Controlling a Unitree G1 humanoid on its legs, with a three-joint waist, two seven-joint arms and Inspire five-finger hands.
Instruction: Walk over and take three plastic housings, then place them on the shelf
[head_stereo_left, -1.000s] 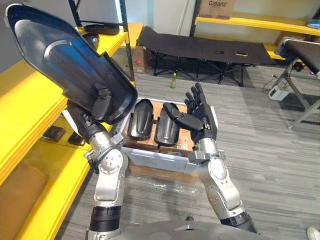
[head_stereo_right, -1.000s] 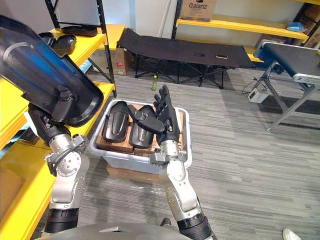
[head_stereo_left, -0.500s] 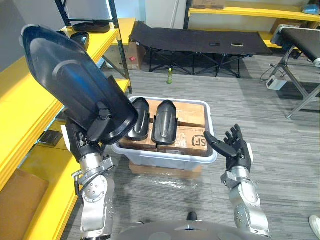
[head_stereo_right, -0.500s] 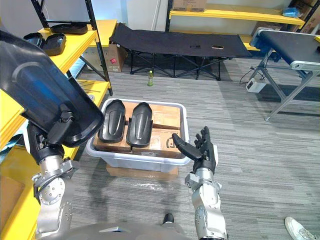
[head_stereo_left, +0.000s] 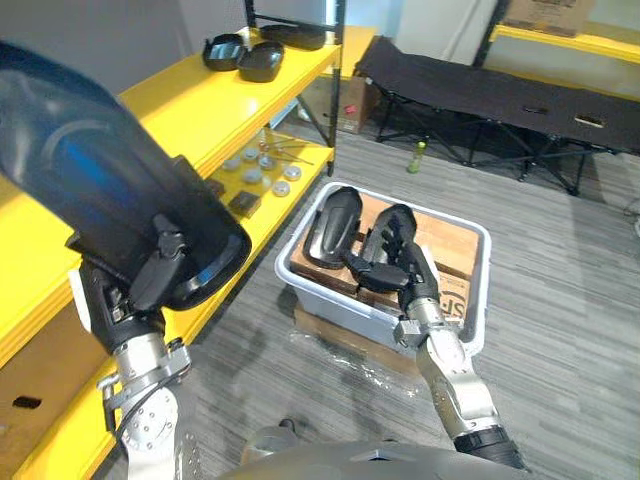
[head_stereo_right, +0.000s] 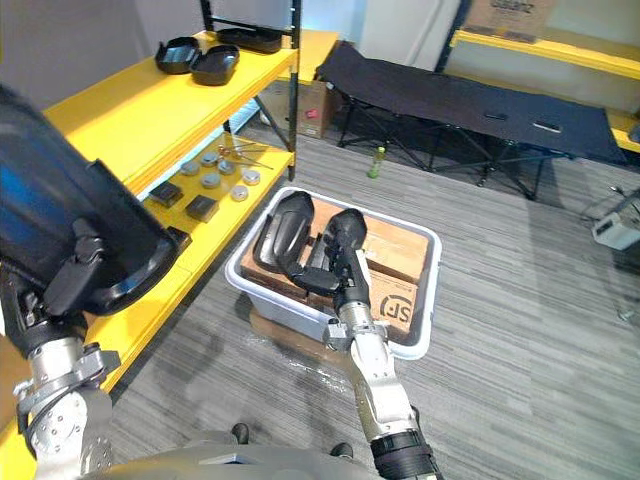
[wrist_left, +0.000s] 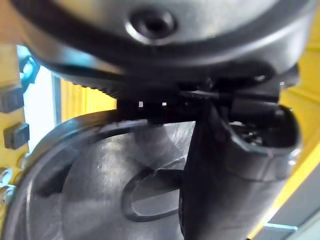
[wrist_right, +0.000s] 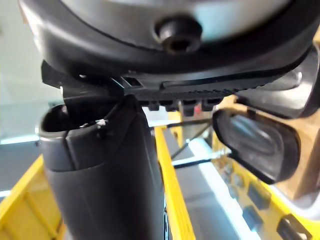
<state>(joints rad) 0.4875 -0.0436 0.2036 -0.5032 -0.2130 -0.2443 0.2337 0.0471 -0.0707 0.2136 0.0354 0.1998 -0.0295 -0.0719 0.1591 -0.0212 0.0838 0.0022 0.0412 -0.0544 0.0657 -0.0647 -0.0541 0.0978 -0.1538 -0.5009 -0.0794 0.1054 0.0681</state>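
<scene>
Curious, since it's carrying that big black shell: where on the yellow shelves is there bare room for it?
The upper shelf is bare from the two black housings at its far end toward the robot. The lower shelf is crowded with small parts.

You can count three housings close by: one raised housing (head_stereo_left: 100, 190) at the left, plus a left tub housing (head_stereo_right: 285, 225) and a right tub housing (head_stereo_right: 348, 222) in the one grey tub (head_stereo_right: 275, 312). Three dark shells (head_stereo_right: 215, 63) sit on the top shelf (head_stereo_right: 120, 110). Several dark blocks (head_stereo_right: 200, 207) lie on the lower shelf (head_stereo_right: 225, 225). There is one folding cot (head_stereo_right: 450, 95) and one green bottle (head_stereo_right: 377, 160).
</scene>
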